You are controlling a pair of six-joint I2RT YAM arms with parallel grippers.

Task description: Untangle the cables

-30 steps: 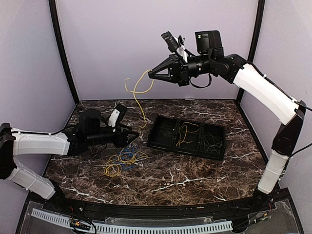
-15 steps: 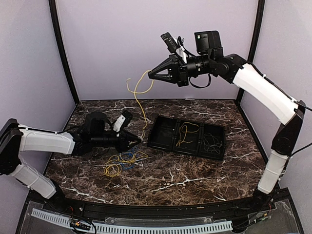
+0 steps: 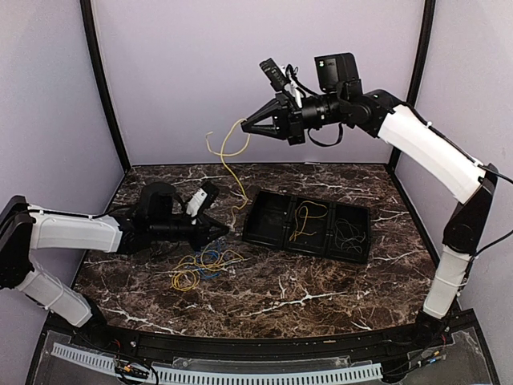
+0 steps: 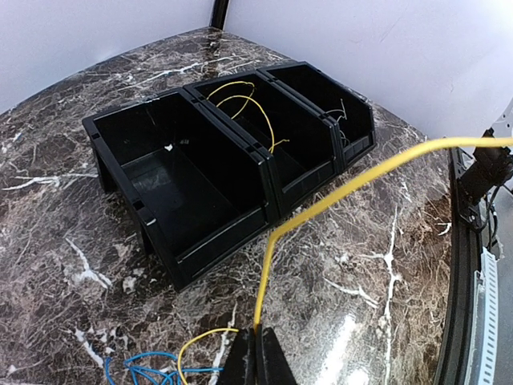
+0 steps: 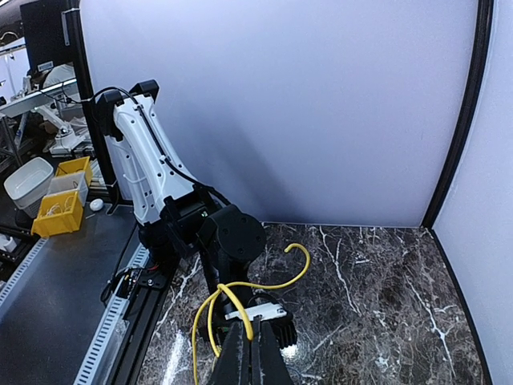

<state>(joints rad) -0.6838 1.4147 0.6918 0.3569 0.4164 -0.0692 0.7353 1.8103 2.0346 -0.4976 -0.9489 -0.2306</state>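
The white-shelled, black-jointed left arm (image 3: 72,233) sits at nine o'clock, its twin right arm (image 3: 425,148) at three o'clock. The black tapered left hand (image 3: 227,230) and right hand (image 3: 244,126) look alike. A thin black robot cable (image 3: 324,144) loops under the right wrist.

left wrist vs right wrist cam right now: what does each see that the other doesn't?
Left wrist only: the black three-compartment plastic tray, a coiled yellow wire in its middle compartment, a blue wire loop on the table, and the left pincer shut on the long yellow cable.
Right wrist only: the white left arm, yellow plastic bins outside the cell, and the right pincer shut on a looped part of that cable.
Both: the long yellow cable and the dark marble tabletop.
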